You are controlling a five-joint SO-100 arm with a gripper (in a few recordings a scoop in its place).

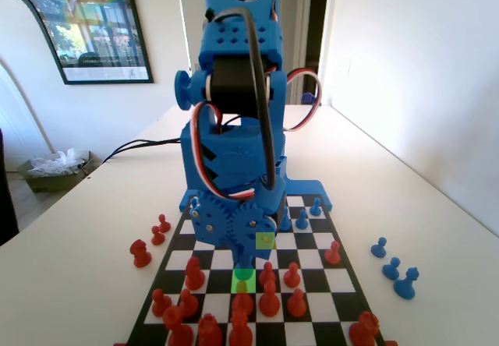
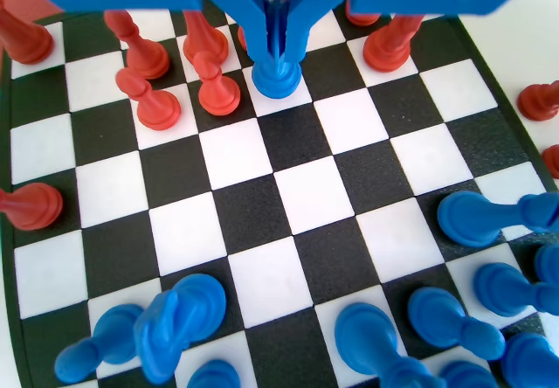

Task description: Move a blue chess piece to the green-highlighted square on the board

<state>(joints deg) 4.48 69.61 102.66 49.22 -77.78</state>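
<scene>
Black-and-white checkered board (image 2: 262, 204); one lime-green square (image 1: 243, 280); blue pawn (image 2: 278, 78); red pieces (image 2: 157, 108); white counter (image 1: 86, 237).

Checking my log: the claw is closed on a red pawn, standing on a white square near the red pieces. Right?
Not quite: the pawn in the claw is blue, not red, as the wrist view shows. The rest holds: claw closed on it, white square, red pieces nearby.

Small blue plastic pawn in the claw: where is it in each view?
Fixed view: the small blue plastic pawn's base peeks out under the blue arm, at the top of the bright lime-green square, bottom centre.
Wrist view: the pawn sits top centre, on a white square, between the claw's jaws.
Shared landmark: the red pawn cluster beside it.
</scene>
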